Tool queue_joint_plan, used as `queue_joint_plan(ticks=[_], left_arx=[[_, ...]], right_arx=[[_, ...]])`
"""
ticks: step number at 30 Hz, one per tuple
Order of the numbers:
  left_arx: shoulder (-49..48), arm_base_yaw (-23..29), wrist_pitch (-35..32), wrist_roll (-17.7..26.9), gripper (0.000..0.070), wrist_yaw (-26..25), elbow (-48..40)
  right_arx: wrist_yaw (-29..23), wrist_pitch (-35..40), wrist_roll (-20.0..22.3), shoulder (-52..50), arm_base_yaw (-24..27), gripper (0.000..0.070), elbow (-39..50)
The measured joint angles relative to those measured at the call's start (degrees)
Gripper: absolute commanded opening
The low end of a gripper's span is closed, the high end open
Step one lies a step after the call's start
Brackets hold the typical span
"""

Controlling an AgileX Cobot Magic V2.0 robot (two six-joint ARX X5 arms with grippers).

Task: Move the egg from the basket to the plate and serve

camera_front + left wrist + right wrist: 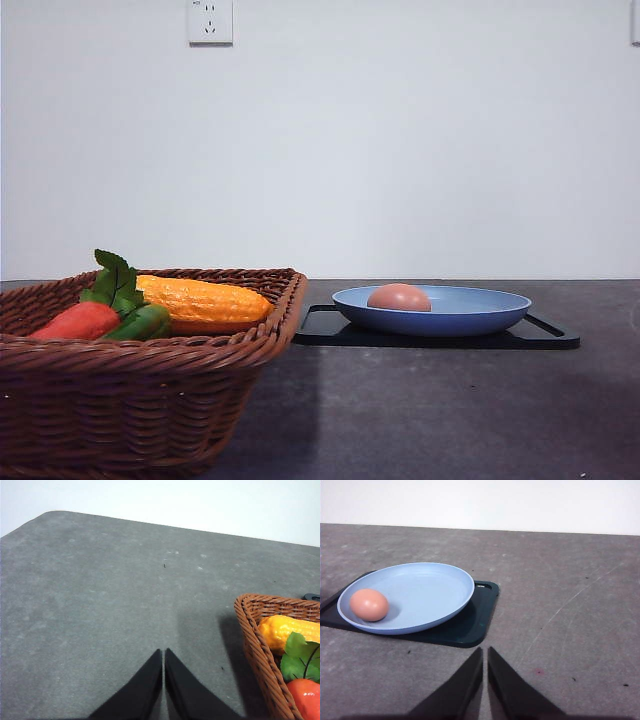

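The pinkish-brown egg (399,297) lies in the blue plate (470,312), toward its left side; the right wrist view shows the egg (369,604) resting near the plate's (435,587) rim. The brown wicker basket (130,400) stands at the front left, also in the left wrist view (260,650). My left gripper (163,652) is shut over bare table, beside the basket and apart from it. My right gripper (485,651) is shut and empty, just short of the tray's near corner.
A flat black tray (545,337) lies under the plate, also seen in the right wrist view (470,625). In the basket lie a yellow corn cob (205,300) and a red carrot (78,321) with green leaves. Dark grey table (430,410) spreads in front.
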State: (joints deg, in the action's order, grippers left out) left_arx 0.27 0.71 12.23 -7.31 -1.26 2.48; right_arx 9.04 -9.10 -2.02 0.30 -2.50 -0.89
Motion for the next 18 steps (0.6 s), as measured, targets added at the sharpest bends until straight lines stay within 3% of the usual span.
queue_joint_plan(ticks=[18], left_arx=[[0.0, 0.0, 0.0, 0.0, 0.0000, 0.0, 0.0]], right_arx=[[0.0, 0.0, -0.1, 0.0, 0.0, 0.0000, 0.0]])
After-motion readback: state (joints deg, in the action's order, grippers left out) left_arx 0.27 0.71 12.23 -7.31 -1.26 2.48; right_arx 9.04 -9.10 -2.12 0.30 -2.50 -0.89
